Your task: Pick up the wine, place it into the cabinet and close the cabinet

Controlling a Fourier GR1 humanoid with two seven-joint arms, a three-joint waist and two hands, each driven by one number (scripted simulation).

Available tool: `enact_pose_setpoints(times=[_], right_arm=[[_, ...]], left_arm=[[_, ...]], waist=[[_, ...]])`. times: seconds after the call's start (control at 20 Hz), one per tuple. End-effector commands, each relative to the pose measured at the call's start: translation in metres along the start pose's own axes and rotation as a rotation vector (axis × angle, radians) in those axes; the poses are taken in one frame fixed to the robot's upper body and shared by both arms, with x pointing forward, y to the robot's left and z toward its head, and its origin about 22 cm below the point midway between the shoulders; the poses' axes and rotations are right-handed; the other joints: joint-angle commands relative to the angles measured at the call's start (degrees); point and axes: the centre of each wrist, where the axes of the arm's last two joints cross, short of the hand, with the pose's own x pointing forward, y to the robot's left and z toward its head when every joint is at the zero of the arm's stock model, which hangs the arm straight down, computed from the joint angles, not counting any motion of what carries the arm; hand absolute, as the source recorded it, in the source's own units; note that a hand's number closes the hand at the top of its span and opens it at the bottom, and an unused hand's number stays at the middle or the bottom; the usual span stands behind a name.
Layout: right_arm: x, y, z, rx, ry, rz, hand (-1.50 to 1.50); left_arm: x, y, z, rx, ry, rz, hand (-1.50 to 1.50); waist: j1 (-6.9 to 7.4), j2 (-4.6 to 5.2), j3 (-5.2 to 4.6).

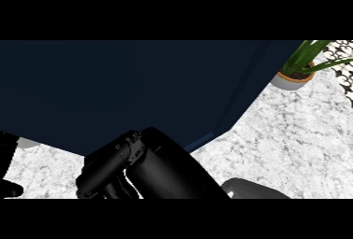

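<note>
A dark blue cabinet (131, 88) fills the upper and middle part of the head view, and its front looks closed. No wine bottle shows anywhere. My right hand (162, 168) looms large at the lower middle, close to the camera. Its top touches the cabinet's lower edge. Its fingers (103, 170) run down to the left, relaxed, with nothing held in them. Only a black sliver of my left hand (7, 161) shows, at the left edge.
A potted green plant (295, 77) stands at the back right on the white marbled counter (289, 140). A small pale object (26, 143) peeks out under the cabinet's lower left edge. A dark rounded part of my arm (251, 189) sits at the lower right.
</note>
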Motion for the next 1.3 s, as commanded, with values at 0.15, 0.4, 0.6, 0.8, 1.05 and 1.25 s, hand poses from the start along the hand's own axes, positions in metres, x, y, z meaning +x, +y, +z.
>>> enact_pose_setpoints(times=[0.15,0.4,0.6,0.8,1.05,1.25], right_arm=[[-0.011,-0.021,-0.067,-0.045,0.039,-0.071,1.5],[-0.016,-0.037,-0.073,-0.075,0.074,-0.145,1.5],[-0.04,-0.06,-0.082,-0.147,0.09,-0.14,1.5],[-0.045,-0.075,-0.095,-0.151,0.114,-0.132,1.5],[-0.097,-0.091,-0.097,-0.185,0.113,-0.066,1.5],[-0.103,-0.127,-0.086,-0.198,0.136,-0.057,1.5]], left_arm=[[-0.006,-0.001,-0.006,0.017,-0.014,-0.018,-1.5],[-0.01,0.016,0.015,0.025,0.004,-0.008,-1.5],[0.019,0.02,0.008,0.019,-0.024,-0.031,-1.5],[0.002,0.013,0.0,0.043,-0.009,-0.013,-1.5],[-0.001,0.018,0.002,0.024,0.006,-0.003,-1.5],[0.011,0.031,0.0,0.024,-0.019,-0.002,-1.5]], waist=[[-1.04,0.18,0.13],[-1.84,-0.03,0.14],[-1.63,-0.08,0.18],[-1.78,-0.07,0.17],[-1.4,0.12,0.16],[-1.59,0.22,0.15]])
